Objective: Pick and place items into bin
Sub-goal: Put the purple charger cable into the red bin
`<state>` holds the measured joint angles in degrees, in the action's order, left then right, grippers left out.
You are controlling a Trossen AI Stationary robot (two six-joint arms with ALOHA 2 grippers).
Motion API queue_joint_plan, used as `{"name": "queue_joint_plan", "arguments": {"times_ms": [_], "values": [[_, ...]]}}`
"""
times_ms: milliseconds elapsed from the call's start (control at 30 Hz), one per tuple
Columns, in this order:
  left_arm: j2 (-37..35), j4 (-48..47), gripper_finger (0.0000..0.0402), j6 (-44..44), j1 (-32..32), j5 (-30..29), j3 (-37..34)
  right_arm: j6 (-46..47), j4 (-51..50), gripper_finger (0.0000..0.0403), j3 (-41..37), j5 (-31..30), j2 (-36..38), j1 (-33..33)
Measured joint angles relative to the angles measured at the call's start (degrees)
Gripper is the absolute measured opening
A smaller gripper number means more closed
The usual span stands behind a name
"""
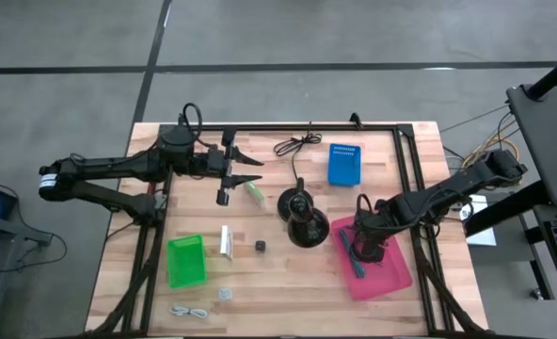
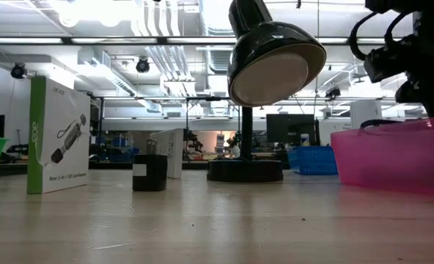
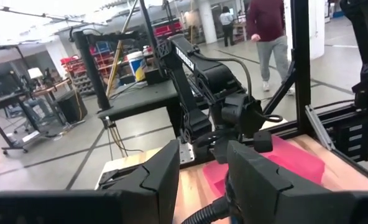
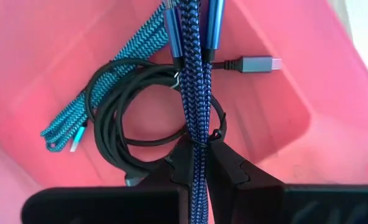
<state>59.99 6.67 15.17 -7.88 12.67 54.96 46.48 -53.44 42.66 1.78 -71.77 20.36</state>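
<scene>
Right pincer (image 4: 198, 149) clamped on blue braided cable (image 4: 193, 81) over pink bin (image 4: 296, 118); cable's ends cut off.

Three bins sit on the worktop (image 1: 288, 282): one pink bin (image 1: 387, 273), one blue bin (image 1: 344, 163) and one green bin (image 1: 185, 261).

One black lamp (image 1: 303, 222) stands near the middle.

Two robot arms reach over the worktop, each ending in one tool: the left tool (image 1: 245, 171) and the right tool (image 1: 358, 252).

Inside the pink bin lie two cables: one teal braided cable (image 4: 91, 93) and one coiled black cable (image 4: 125, 118); the right tool holds one blue braided cable above them.

Loose on the worktop: one black cable (image 1: 295, 144), one white cable (image 1: 191, 312), one tiny black cube (image 1: 260, 246), one white-and-green box (image 1: 227, 242), one green packet (image 1: 254, 191) and one clear bit (image 1: 225, 295).

Two people are in the room beyond.
</scene>
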Motion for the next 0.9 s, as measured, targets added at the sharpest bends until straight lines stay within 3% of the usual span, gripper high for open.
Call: {"name": "queue_joint_plan", "arguments": {"times_ms": [633, 900], "values": [[-0.02, 1.42, 0.0121, 0.57, 0.00, -0.56, -0.02, 0.04, 5.76, 0.0013, -5.77, 1.73, 0.00, 0.00], [-0.02, 1.39, 0.0121, 0.62, -0.02, -2.72, -0.04, 0.04, 5.81, 0.0058, -5.51, 1.70, 0.00, 0.00]]}}
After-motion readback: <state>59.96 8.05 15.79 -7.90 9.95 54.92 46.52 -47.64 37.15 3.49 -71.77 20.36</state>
